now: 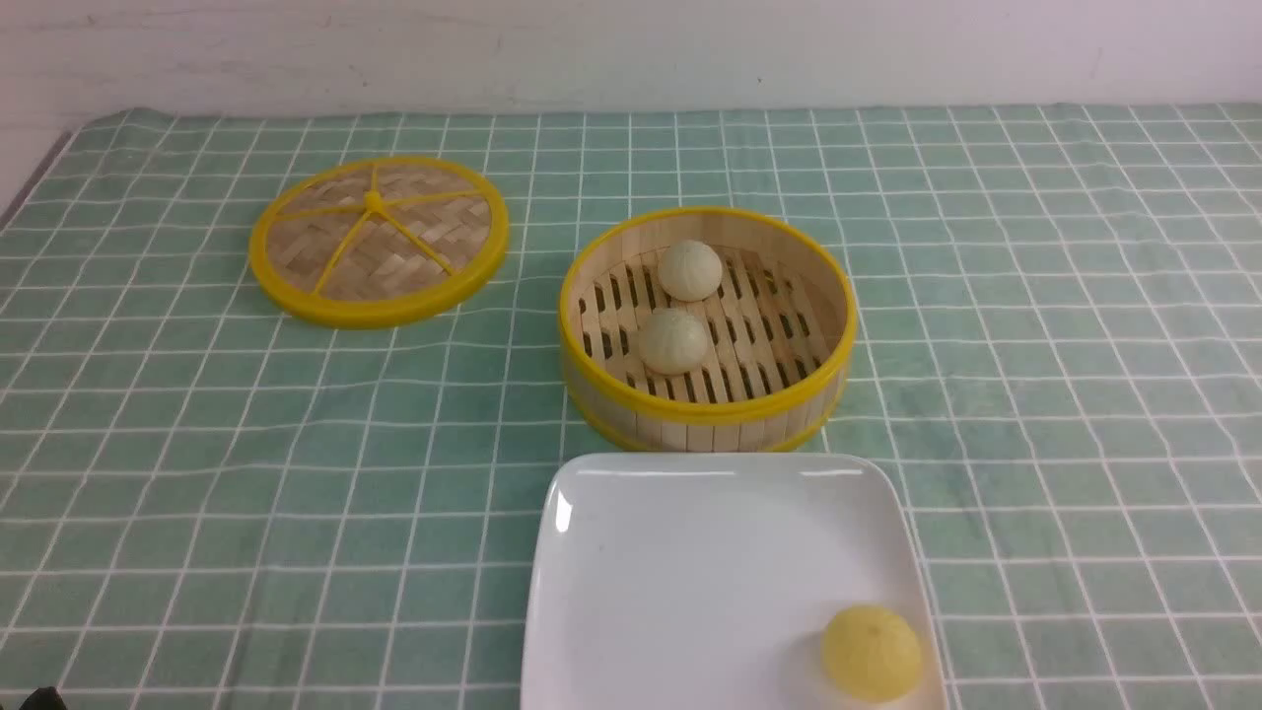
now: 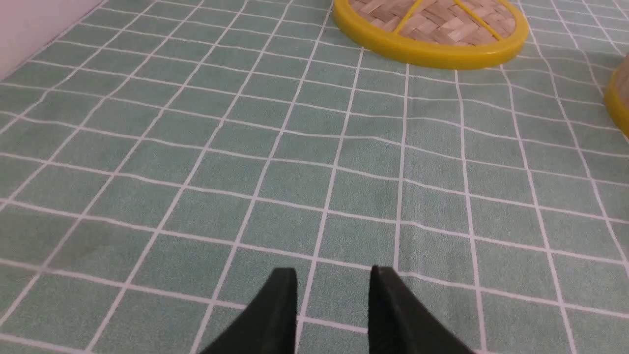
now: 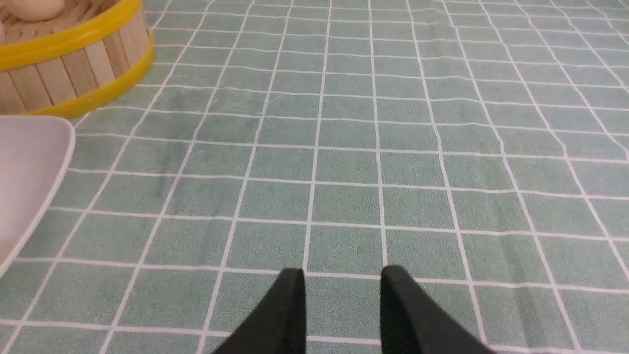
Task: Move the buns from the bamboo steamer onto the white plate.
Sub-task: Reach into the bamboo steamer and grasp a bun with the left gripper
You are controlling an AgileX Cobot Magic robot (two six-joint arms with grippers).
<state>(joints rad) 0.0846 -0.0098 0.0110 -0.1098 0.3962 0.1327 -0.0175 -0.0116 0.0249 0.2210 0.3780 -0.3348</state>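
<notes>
Above the checked tablecloth (image 2: 295,172), the left gripper (image 2: 333,275) is hanging with its two black fingers parted and nothing between them. The right gripper (image 3: 343,275) is sitting the same way on the other side, released and empty. Neither is touching anything.

Outward from the left one, the woven lid (image 1: 379,240) is lying flat, well apart from the work. Outward from the right one, the bamboo steamer (image 1: 710,213) is standing just behind the white plate (image 1: 690,572). Both pale buns are resting on its slatted floor, the near bun (image 1: 674,341) and the far bun (image 1: 690,269) close together in the steamer's left half. A yellow bun (image 1: 872,653) is occupying the plate's near right corner.

The troubles I am expecting:
- Fingers coming down on one bun are likely nudging its neighbour, since the two are lying so close.
- A low approach is risking a knock on the yellow rim, shoving the light steamer.
- A hard squeeze is probably denting a soft bun.
- A careless release is possibly letting a bun roll across the glossy plate or bump the yellow one.
</notes>
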